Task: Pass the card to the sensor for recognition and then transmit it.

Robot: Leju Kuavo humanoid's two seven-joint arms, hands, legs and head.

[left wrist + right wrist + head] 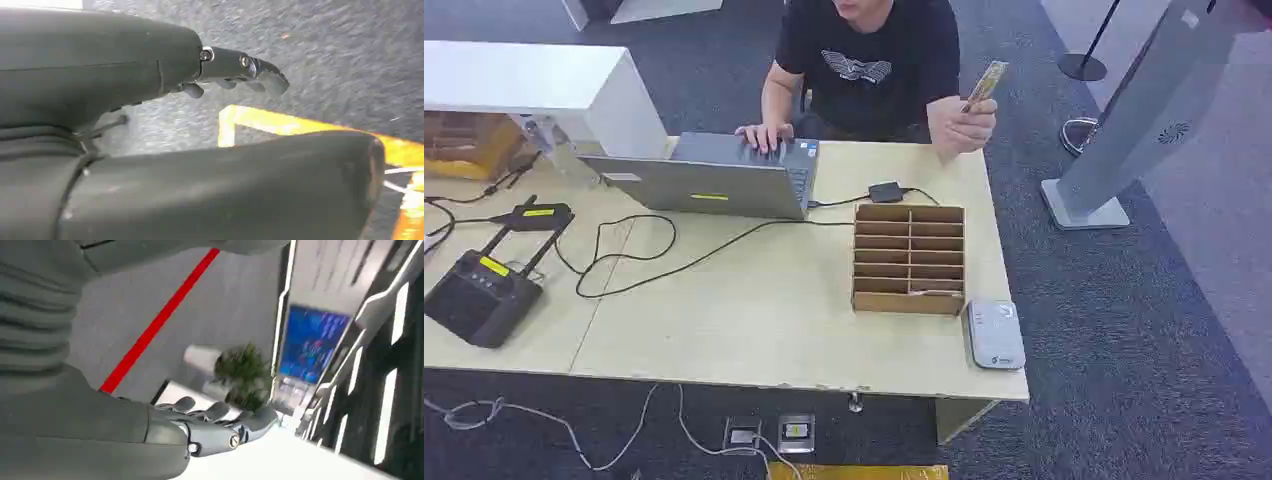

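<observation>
I have both arms down and out of play: my left hand (235, 70) hangs over the dark carpet with its fingers stretched out and apart, holding nothing, and my right hand (220, 427) is likewise released, fingers extended and loosely spread with nothing between them. The card (986, 84) is not with me at all; the person (869, 60) seated at the far side of the table (754, 320) pinches it in a raised hand (964, 125), off the table's far right corner. From either of my hands that puts it forward, upward and well apart, with the whole tabletop in between, and I judge my right hand the nearer one, since the card sits on my right side of the scene. Its long axis stands close to upright, tilted so the free upper end leans away to my right, while the lower end is the part pinched. The sensor, which I take to be the small grey reader (995, 335), lies flat at the near right corner, just beside the wooden slotted box (909, 258). My next move, as I judge it, is raising the right hand toward that free upper end.
</observation>
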